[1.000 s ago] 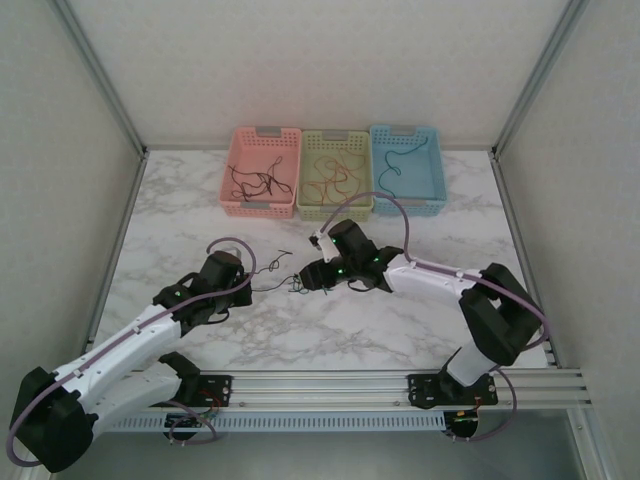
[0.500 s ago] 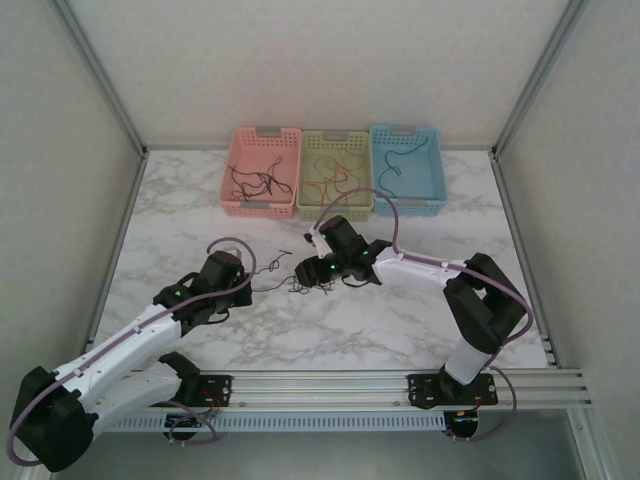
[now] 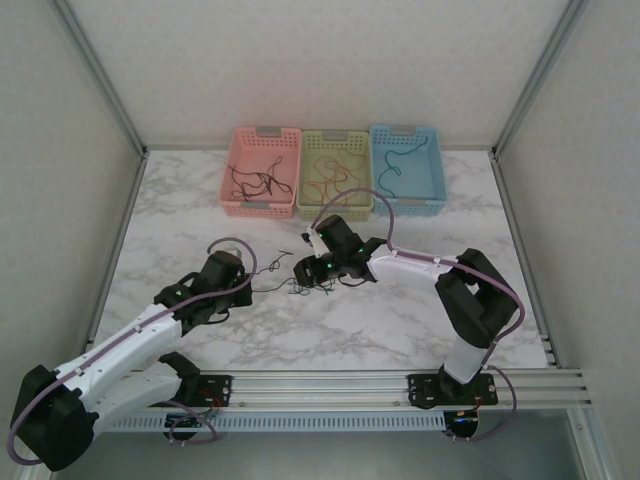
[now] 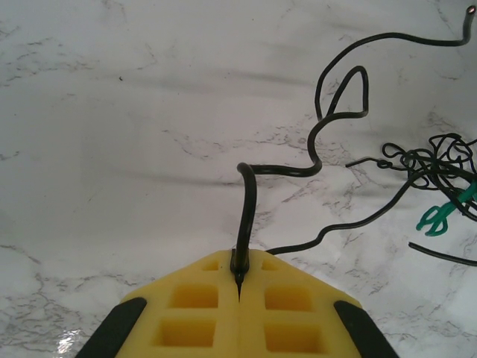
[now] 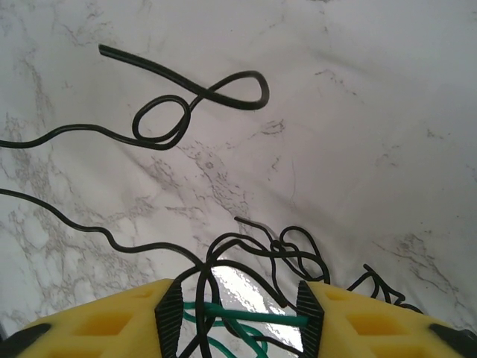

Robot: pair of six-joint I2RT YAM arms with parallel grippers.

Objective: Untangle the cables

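Top external view shows the tangled cables (image 3: 300,288) on the marble tabletop (image 3: 400,320) near the centre of the frame. They lie well short of the pink basket (image 3: 262,208), green basket (image 3: 335,212) and blue basket (image 3: 410,209) lined up across the upper part, each with a few wires inside. The left gripper (image 3: 256,285) sits just left of the bunch and the right gripper (image 3: 300,268) is directly over it.

The step in hand looks like drawing one strand out while the other arm anchors the rest. To do it well, the right gripper should close low to the table on a single strand, or firmly on the knot's body. The pull should then go slowly along that strand's own path, so the loops slide out rather than cinch tighter.

Left wrist view: the jaws of the left gripper (image 4: 240,282) are fully closed and pinch a black cable (image 4: 250,194) partway along. It rises from the seam and snakes to a free end at the upper right, above the knot (image 4: 428,162) and a green wire (image 4: 440,215).

Right wrist view: the jaws of the right gripper (image 5: 238,302) stand partly open and straddle the knot. The green wire (image 5: 246,321) and several black strands lie in the gap, but nothing looks clamped. A looped black strand (image 5: 201,95) lies apart in the upper left.
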